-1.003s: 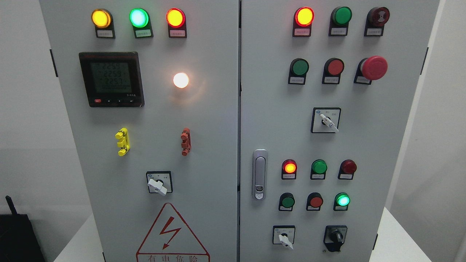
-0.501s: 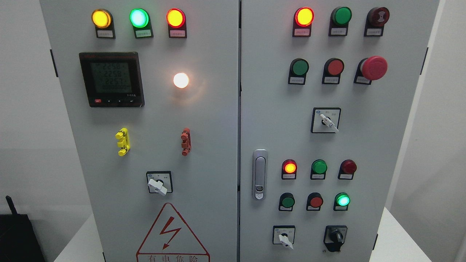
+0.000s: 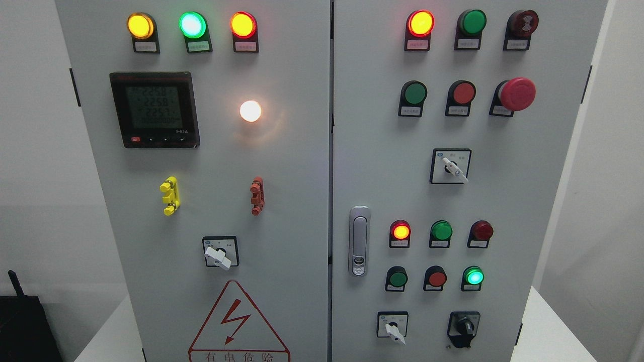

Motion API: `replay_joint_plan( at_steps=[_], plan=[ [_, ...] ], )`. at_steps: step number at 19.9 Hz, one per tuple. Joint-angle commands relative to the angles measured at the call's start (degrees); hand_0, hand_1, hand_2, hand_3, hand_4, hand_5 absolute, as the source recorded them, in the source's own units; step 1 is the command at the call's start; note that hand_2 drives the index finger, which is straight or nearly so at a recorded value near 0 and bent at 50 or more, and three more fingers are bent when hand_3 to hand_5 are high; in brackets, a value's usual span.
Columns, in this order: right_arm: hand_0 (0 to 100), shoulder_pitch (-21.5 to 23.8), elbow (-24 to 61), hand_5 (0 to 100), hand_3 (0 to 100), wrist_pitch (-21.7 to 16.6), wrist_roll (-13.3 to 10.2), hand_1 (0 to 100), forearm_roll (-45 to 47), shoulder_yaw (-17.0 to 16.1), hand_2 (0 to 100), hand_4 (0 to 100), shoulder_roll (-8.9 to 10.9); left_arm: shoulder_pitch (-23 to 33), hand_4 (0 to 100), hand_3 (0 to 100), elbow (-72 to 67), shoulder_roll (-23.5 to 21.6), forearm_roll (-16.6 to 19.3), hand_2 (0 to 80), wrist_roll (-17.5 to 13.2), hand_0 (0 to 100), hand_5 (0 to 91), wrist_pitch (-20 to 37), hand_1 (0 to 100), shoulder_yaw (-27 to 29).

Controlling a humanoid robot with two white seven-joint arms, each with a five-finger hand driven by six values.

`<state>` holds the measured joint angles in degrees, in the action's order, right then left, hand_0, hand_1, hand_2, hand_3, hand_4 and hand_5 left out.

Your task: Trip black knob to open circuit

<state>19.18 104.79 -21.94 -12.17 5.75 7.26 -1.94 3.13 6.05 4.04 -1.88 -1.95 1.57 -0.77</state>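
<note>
No robot hand in view, so open or closed cannot be told. Black knob [image 3: 464,328] low on the right door, near the bottom edge, just right of a white-handled switch [image 3: 393,327], nothing touching it.

Readable writing: rows of digits on the meter [image 3: 154,109], top one about "2258", lower rows too blurred to trust; "有电危险" under the red lightning triangle [image 3: 238,324] at the bottom of the left door. Small tags under lamps and buttons too small to read.

Left door: three lit lamps across the top, yellow [image 3: 140,26], green [image 3: 192,24], orange-red [image 3: 243,24]; one glowing white lamp [image 3: 250,111]; one yellow clip [image 3: 170,195]; one red clip [image 3: 257,195]; one white-handled switch [image 3: 220,253].

Right door: top row of three, one lit lamp [image 3: 420,22], one dark green, one dark red. Below, green button, red button, one red mushroom button [image 3: 516,94]. One white-handled switch [image 3: 450,166] mid-door. Two rows of three small round lamps and buttons above the knob, a red one [image 3: 400,231] and a green one [image 3: 473,276] lit. One silver latch [image 3: 359,241] beside the door seam.

White tabletop [image 3: 546,327] showing at both lower corners; bare wall either side; dark box with antenna [image 3: 22,322] at lower left, well apart from the knob.
</note>
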Motion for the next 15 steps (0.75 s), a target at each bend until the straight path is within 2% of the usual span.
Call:
replay_joint_plan(
  at_steps=[1, 15],
  plan=[
    [0, -0.1, 1.6, 0, 6, -0.9, 0.5, 10, 0.1, 0.1, 0, 1, -0.16, -0.1, 0, 0, 0.0, 0.1, -0.1, 0.0, 0.0, 12, 0.0, 0.1, 39, 0.1],
    [0, -0.3, 1.5, 0, 6, -0.9, 1.4, 10, 0.1, 1.1, 0, 0, -0.25, -0.1, 0, 0, 0.0, 0.1, -0.1, 0.0, 0.0, 12, 0.0, 0.1, 39, 0.1]
  ],
)
